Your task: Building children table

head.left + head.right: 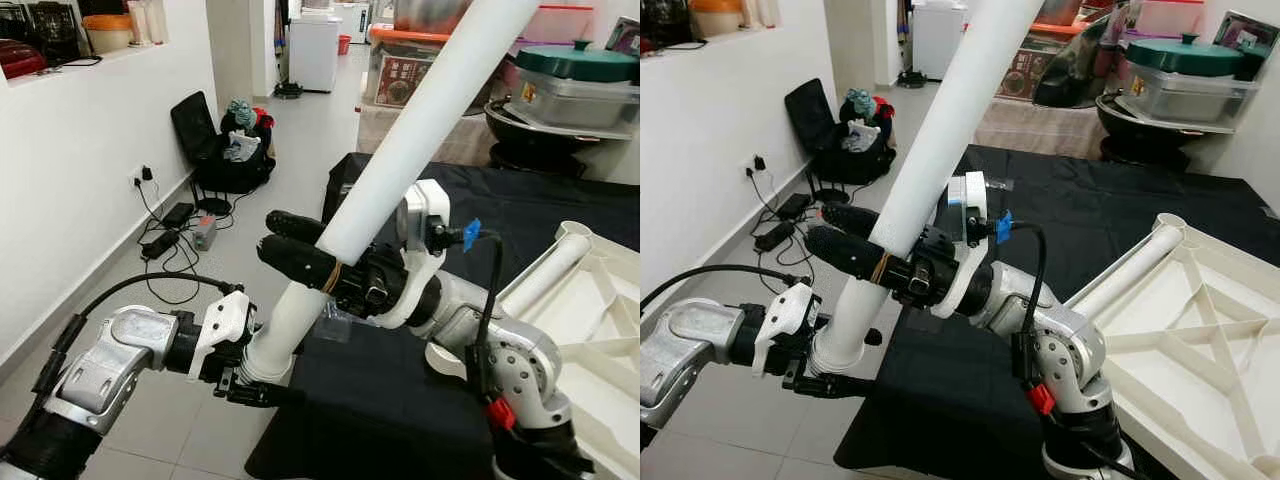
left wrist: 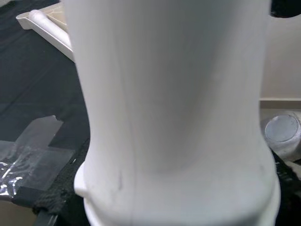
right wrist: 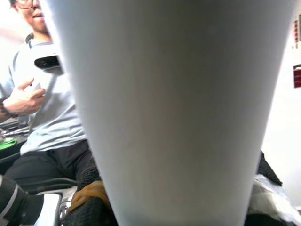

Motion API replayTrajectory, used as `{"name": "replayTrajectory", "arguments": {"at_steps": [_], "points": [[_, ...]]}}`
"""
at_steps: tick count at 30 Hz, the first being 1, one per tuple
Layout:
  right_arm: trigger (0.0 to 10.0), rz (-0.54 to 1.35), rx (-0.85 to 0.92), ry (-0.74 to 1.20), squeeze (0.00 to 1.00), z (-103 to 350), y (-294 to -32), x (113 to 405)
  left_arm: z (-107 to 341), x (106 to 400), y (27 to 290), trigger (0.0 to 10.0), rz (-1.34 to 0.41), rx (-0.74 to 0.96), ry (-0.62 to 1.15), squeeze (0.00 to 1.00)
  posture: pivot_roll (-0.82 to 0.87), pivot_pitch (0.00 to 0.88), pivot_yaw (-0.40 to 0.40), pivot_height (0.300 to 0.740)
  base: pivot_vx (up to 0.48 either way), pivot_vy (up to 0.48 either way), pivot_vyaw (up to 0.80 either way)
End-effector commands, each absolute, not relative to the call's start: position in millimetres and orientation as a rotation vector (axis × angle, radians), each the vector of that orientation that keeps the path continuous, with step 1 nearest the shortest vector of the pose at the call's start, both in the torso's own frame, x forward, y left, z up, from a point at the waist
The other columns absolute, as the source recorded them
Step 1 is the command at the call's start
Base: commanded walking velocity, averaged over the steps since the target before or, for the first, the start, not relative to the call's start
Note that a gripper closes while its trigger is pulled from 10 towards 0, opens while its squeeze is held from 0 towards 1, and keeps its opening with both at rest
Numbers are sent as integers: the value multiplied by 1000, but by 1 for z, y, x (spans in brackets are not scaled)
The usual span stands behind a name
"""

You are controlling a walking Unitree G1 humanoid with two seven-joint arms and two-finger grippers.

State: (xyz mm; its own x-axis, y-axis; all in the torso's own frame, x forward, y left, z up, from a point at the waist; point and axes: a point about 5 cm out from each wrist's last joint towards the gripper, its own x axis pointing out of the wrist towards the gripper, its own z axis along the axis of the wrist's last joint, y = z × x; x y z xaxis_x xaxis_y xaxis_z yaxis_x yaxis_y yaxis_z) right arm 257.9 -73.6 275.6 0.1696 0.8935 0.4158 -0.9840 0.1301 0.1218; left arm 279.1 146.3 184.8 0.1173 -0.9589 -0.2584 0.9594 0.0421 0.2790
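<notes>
Black cloth is covering the surface [image 1: 1120, 215], and the upturned white tabletop [image 1: 1200, 330] is lying on it at the side away from the wall, ribs up, with one leg [image 1: 1130, 275] lying flat along its edge. I am holding the second white table leg [image 1: 400, 160] out over the floor beside the surface, well apart from the tabletop, tilting up and away from me. The right gripper [image 1: 300, 250] is clamping its black jaws across the mid-shaft; the left gripper [image 1: 245, 385] is gripping just at the flared base end. My reading: two grips, spread along the shaft, are giving me control of the tilt for aiming at a socket. The leg is looking like smooth moulded plastic, round, tapering, with a raised collar at the base. A seated person [image 3: 42, 117] is watching beyond the leg.
</notes>
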Motion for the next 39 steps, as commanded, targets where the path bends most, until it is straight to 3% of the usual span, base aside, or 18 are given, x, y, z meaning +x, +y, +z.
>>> {"name": "replayTrajectory", "arguments": {"at_steps": [1, 4, 5, 12, 15, 16, 17, 21, 22, 32, 35, 39], "points": [[0, 1408, 527, -283, 0, 278, -72, 254, 192, 285, 145, 10000, -1417, 480, -63, 67, 84, 0, -54, 740, 0, 0, 0], [0, 1396, 546, -285, 0, 279, -72, 254, 193, 286, 144, 10000, -1408, 476, -72, 67, 84, 0, -54, 740, 0, 0, 0], [0, 1366, 556, -293, 0, 278, -72, 256, 193, 288, 144, 10000, -1397, 464, -85, 1000, 84, 0, -51, 740, 0, 0, 0], [0, 1100, 533, -338, 0, 277, -83, 279, 205, 298, 154, 10000, -1255, 405, -150, 1000, 84, 0, -48, 740, 0, 0, 0], [0, 995, 448, -361, 0, 281, -104, 294, 207, 301, 166, 10000, -1156, 387, -159, 1000, 88, 0, -53, 740, 0, 0, 0], [0, 922, 374, -365, 0, 286, -129, 304, 203, 303, 182, 10000, -1030, 399, -149, 1000, 96, 0, -63, 740, 0, 0, 0], [0, 911, 349, -364, 0, 287, -136, 305, 202, 303, 186, 10000, -998, 403, -142, 1000, 99, 0, -68, 740, 0, 0, 0], [0, 899, 273, -354, 0, 288, -146, 305, 201, 302, 194, 10000, -928, 421, -149, 1000, 101, 0, -70, 740, 0, 0, 0], [0, 893, 229, -337, 0, 288, -153, 306, 202, 305, 201, 10000, -856, 428, -166, 0, 103, 0, -72, 740, 0, 0, 0], [0, 777, 41, -265, 0, 278, -169, 315, 199, 305, 205, 10000, -786, 406, -172, 0, 104, 0, -70, 740, 0, 0, 0], [0, 609, -128, -172, 0, 261, -196, 325, 186, 298, 193, 10000, -768, 346, -163, 0, 97, 0, -64, 740, 0, 0, 0], [0, 588, -159, -142, 0, 256, -209, 323, 179, 293, 186, 10000, -769, 325, -154, 0, 92, 0, -63, 740, 0, 0, 0]]}}
